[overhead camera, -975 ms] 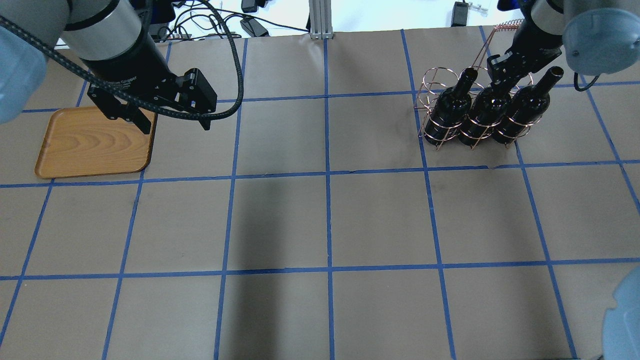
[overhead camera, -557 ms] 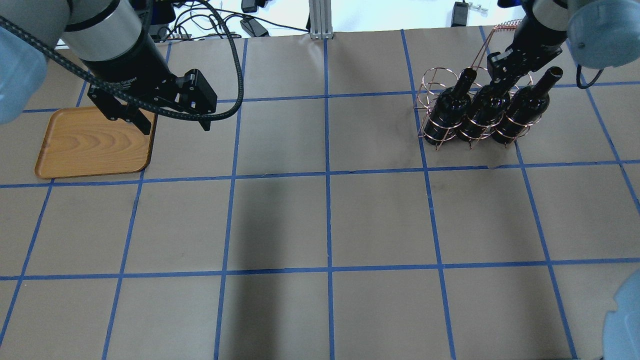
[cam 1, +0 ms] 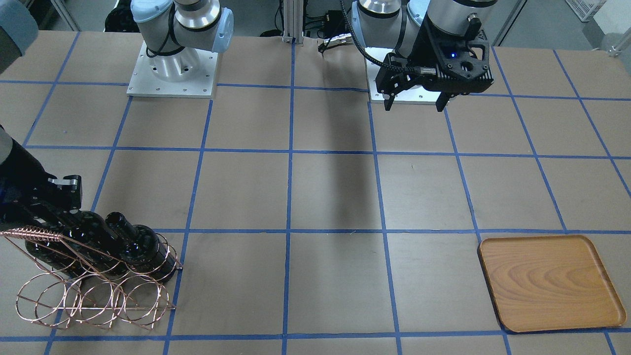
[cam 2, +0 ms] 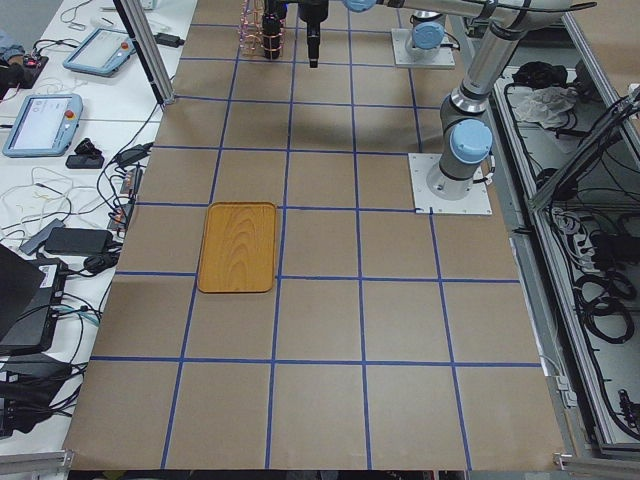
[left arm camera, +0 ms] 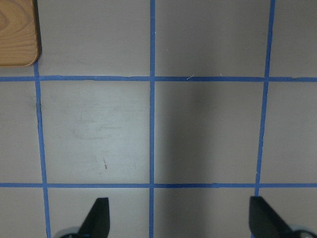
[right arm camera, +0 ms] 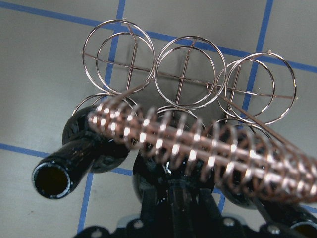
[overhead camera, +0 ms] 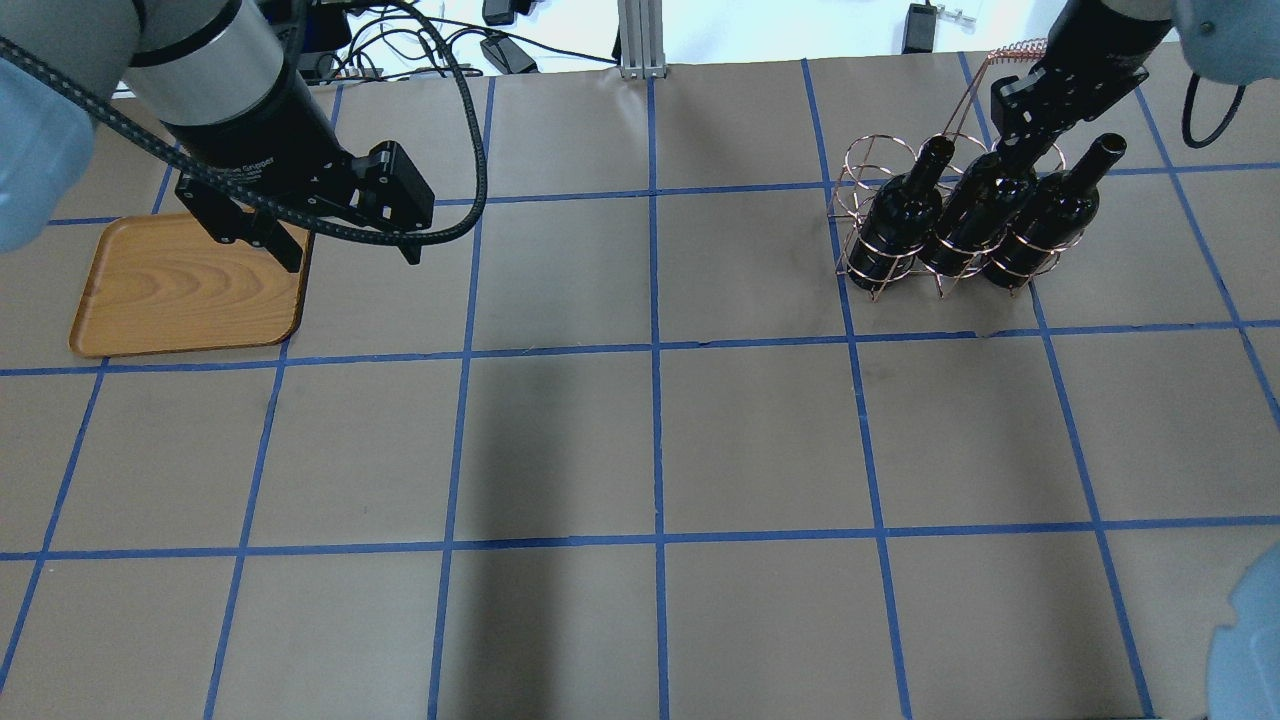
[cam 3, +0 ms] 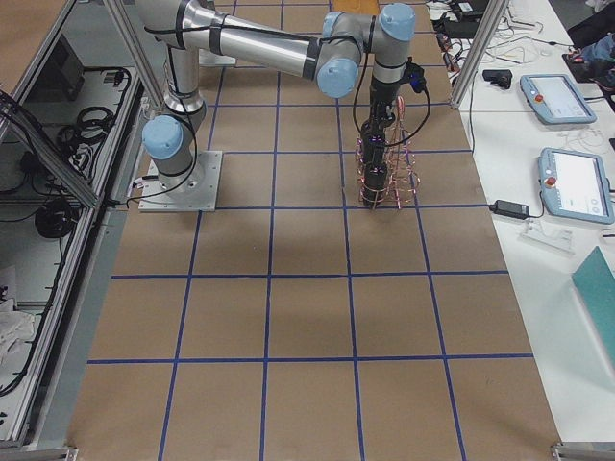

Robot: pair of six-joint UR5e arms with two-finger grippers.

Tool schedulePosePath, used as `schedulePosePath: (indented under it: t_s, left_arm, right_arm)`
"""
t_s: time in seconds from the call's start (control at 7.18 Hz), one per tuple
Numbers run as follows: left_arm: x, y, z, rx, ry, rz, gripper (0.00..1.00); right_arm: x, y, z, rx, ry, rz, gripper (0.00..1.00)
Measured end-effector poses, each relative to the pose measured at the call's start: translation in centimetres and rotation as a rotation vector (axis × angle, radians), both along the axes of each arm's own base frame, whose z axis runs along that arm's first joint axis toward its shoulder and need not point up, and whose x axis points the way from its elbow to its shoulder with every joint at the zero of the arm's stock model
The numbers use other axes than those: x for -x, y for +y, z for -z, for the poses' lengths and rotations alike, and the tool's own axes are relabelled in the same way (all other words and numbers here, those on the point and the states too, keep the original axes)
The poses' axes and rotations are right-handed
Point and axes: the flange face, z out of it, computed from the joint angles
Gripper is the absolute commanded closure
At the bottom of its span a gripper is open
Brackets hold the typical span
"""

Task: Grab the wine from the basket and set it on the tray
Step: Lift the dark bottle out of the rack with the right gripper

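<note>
Right claw (overhead camera: 1012, 150) is down on the neck of the middle wine (overhead camera: 968, 225); fingers sit tight on either side of the neck, so it reads as clamped on the bottle; the neck itself is hidden under the claw in the overhead view.

That bottle sits in the basket (cam 1: 93, 301), leaning, with its base inside the wire loops; two matching bottles flank it, one on the overhead view's left (overhead camera: 900, 215) and one on its right (overhead camera: 1050, 215); all three bodies are touching or nearly so. The coiled handle (right arm camera: 198, 144) crosses just in front of the right wrist camera, above the bottles; a second row of three loops lies beyond them.

Left claw (overhead camera: 350, 250) hangs above the table (overhead camera: 660, 440) with its fingers wide apart and nothing between them; it is over the tray's far-right corner in the overhead view.

Tray (overhead camera: 180, 290) lies flat on the table on the robot's left, well apart from the basket on the robot's right; bare wood grain is showing.
</note>
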Motion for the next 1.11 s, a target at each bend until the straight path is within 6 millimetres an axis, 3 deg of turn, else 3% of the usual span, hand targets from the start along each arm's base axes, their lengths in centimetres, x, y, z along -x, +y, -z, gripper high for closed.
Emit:
schedulePosePath:
  t_s: [0.28,0.7,1.11]
  left_arm:
    - [0.0,0.0,0.0,0.000,0.000,0.000,0.00]
    - [0.0,0.0,0.0,0.000,0.000,0.000,0.00]
    - [0.0,0.0,0.0,0.001,-0.001,0.000,0.00]
  right_arm:
    - [-0.1,0.7,-3.0,-0.046,0.009,-0.002,1.00]
    - [-0.7,3.5,-6.7,-0.078,0.029,-0.005,1.00]
    - [-1.6,6.0,-8.3,-0.126,0.021,-0.003,1.00]
